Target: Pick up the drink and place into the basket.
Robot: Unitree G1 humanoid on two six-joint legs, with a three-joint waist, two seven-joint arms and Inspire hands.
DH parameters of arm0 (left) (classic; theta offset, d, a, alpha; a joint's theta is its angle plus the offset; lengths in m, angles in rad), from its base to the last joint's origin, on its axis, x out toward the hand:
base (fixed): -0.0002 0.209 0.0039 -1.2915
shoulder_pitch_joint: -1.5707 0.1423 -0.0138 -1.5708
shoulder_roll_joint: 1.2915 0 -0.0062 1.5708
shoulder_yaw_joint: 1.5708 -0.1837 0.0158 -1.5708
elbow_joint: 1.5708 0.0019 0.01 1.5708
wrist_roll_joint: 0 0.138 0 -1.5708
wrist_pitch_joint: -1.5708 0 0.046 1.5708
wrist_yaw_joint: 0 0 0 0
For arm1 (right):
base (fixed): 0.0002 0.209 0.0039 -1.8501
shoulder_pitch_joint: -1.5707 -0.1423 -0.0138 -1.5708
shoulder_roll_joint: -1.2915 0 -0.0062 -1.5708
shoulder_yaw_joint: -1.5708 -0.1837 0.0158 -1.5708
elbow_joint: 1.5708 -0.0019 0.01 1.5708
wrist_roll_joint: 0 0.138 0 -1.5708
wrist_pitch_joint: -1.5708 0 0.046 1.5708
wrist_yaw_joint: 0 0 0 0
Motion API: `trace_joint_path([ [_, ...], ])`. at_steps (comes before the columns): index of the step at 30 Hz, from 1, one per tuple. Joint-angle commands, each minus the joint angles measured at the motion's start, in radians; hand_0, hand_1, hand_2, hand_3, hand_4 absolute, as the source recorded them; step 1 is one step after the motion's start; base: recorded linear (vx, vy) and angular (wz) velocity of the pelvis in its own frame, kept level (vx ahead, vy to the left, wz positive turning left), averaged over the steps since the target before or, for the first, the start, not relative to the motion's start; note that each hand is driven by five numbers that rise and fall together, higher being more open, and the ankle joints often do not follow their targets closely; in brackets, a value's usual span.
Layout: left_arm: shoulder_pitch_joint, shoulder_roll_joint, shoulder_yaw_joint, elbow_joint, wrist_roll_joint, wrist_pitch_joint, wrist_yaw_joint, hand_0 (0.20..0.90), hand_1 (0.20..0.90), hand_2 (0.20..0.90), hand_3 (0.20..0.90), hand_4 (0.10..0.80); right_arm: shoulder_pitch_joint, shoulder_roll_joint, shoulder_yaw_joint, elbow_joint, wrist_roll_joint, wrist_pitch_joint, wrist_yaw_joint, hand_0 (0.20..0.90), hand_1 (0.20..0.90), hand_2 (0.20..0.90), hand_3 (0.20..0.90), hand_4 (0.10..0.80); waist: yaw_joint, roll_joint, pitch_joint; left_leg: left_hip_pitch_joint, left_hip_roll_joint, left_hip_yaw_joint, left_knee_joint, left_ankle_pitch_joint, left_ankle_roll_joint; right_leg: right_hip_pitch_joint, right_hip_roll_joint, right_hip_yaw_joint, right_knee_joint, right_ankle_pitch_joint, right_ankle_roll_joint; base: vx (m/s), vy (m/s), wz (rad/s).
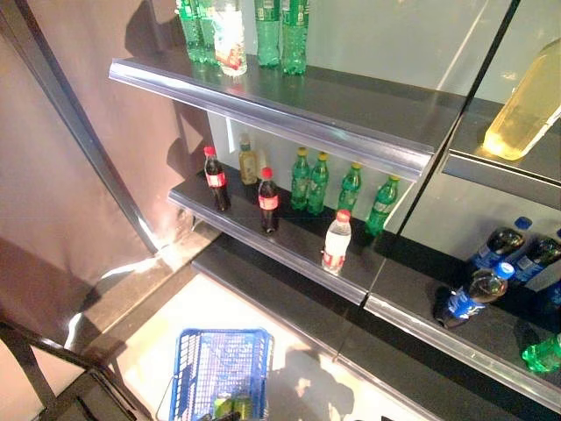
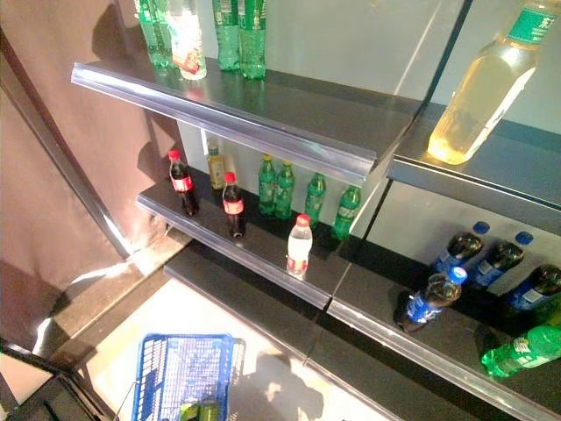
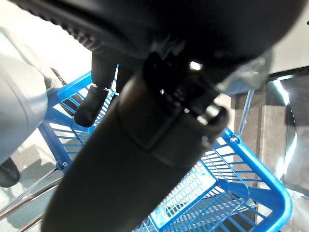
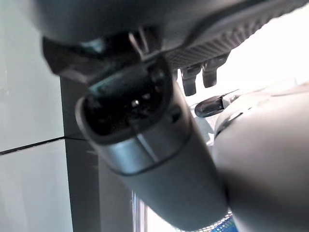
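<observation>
Left hand [image 3: 145, 145] hangs low, its dark bulk directly above the blue basket [image 3: 251, 193]; whether its fingers grip cannot be told. Right hand [image 4: 154, 145], wide open, hangs beside the shelf [image 1: 289, 250], well below the drink [image 1: 336, 241].

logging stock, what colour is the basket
Blue, a plastic lattice basket; it shows best in the left eye view.

Left hand [image 3: 145, 145]: black, glossy rounded thumb housing, ribbed black strip along upper edge, small silver screw at joint. Right hand [image 4: 149, 159]: dark grey rounded thumb housing with recessed black socket, ribbed dark strip above, short dark fingertips [image 4: 189, 79] beyond.
</observation>
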State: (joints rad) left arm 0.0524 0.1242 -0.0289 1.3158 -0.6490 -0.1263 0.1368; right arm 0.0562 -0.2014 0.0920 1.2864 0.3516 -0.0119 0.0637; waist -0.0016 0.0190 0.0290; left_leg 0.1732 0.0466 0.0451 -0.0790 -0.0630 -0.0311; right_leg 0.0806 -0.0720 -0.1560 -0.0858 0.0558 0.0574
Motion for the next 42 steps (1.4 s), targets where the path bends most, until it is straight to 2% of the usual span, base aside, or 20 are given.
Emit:
trace_joint_path([
  [1,-0.025,0.043,-0.006,0.003,0.03,-0.034,-0.033,0.3,0.3,0.3,0.2,0.1,-0.019,-0.004,0.017,0.082,-0.054,-0.002,-0.024,0.9,0.9,0.9,0.9,0.8,0.013,-0.02,0.013,-0.05,-0.029,-0.017,-0.004,0.053,0.008,0.015,-0.052,0.063,0.003,0.018,0.057,0.002,0.037,0.01],
  [4,-0.021,0.044,-0.015,-0.007,0.026,-0.062,-0.041,0.3,0.3,0.3,0.2,0.1,-0.019,0.0,0.027,0.078,-0.094,-0.009,-0.035,0.9,0.9,0.9,0.9,0.8,0.014,-0.018,0.01,-0.048,-0.03,-0.01,-0.008,0.049,0.009,0.015,-0.062,0.05,-0.001,0.021,0.064,0.001,0.058,0.02],
  [12,-0.018,0.051,-0.003,-0.01,0.002,-0.04,-0.043,0.3,0.3,0.3,0.2,0.1,-0.017,-0.001,0.023,0.083,-0.102,-0.012,-0.109,0.9,0.9,0.9,0.9,0.8,0.016,-0.022,0.001,-0.057,-0.021,0.021,-0.008,0.045,0.007,0.002,-0.071,0.041,-0.001,0.024,0.074,0.0,0.005,0.0],
  [15,-0.022,0.049,-0.008,-0.008,0.001,-0.045,-0.045,0.3,0.3,0.3,0.2,0.1,-0.011,-0.01,0.013,0.094,-0.13,-0.018,-0.195,0.9,0.9,0.9,0.9,0.8,0.012,-0.027,0.001,-0.06,-0.017,0.033,-0.008,0.043,0.007,-0.001,-0.072,0.039,-0.001,0.025,0.076,0.0,0.0,0.0],
  [22,-0.027,0.053,-0.016,-0.012,0.005,-0.053,-0.031,0.3,0.3,0.3,0.2,0.1,-0.015,-0.025,-0.001,0.098,-0.129,-0.032,-0.295,0.9,0.9,0.9,0.9,0.8,0.015,-0.035,0.008,-0.056,-0.014,0.044,-0.008,0.041,0.008,0.002,-0.075,0.036,-0.001,0.027,0.08,0.0,0.0,0.0],
  [28,-0.021,0.063,-0.009,-0.01,0.018,-0.04,-0.025,0.3,0.3,0.3,0.2,0.1,-0.026,-0.034,0.001,0.068,-0.146,-0.066,-0.325,0.9,0.9,0.9,0.9,0.8,0.021,-0.04,0.005,-0.054,-0.013,0.05,-0.008,0.038,0.009,0.005,-0.075,0.035,-0.001,0.026,0.081,0.0,0.0,0.0],
  [31,-0.018,0.064,-0.006,-0.006,0.019,-0.041,-0.029,0.3,0.3,0.3,0.2,0.1,-0.029,-0.034,0.007,0.059,-0.14,-0.075,-0.316,0.9,0.9,0.9,0.9,0.8,0.023,-0.042,0.005,-0.054,-0.012,0.05,-0.008,0.038,0.01,0.006,-0.076,0.033,-0.001,0.025,0.08,0.0,0.0,0.0],
  [36,-0.019,0.06,-0.011,-0.015,0.031,-0.04,-0.025,0.3,0.3,0.3,0.2,0.1,-0.035,-0.024,0.049,-0.001,-0.167,-0.157,-0.235,0.9,0.9,0.9,0.9,0.8,0.031,-0.047,0.004,-0.054,-0.012,0.046,-0.008,0.041,0.01,0.01,-0.077,0.027,-0.001,0.026,0.079,0.0,0.0,0.0],
  [38,-0.018,0.058,-0.013,-0.027,0.038,-0.038,-0.021,0.3,0.3,0.3,0.2,0.1,-0.034,-0.019,0.086,-0.058,-0.169,-0.191,-0.188,0.9,0.9,0.9,0.9,0.8,0.033,-0.049,0.006,-0.055,-0.013,0.043,-0.008,0.042,0.01,0.011,-0.078,0.023,-0.001,0.027,0.079,0.0,0.0,0.0],
  [42,-0.001,0.057,-0.02,-0.076,0.049,-0.022,-0.003,0.3,0.3,0.3,0.2,0.1,-0.015,-0.029,0.188,-0.299,-0.178,-0.204,-0.074,0.9,0.9,0.9,0.9,0.8,0.036,-0.055,0.008,-0.059,-0.014,0.035,-0.008,0.046,0.011,0.011,-0.081,0.016,-0.001,0.026,0.079,-0.008,-0.004,0.0],
])
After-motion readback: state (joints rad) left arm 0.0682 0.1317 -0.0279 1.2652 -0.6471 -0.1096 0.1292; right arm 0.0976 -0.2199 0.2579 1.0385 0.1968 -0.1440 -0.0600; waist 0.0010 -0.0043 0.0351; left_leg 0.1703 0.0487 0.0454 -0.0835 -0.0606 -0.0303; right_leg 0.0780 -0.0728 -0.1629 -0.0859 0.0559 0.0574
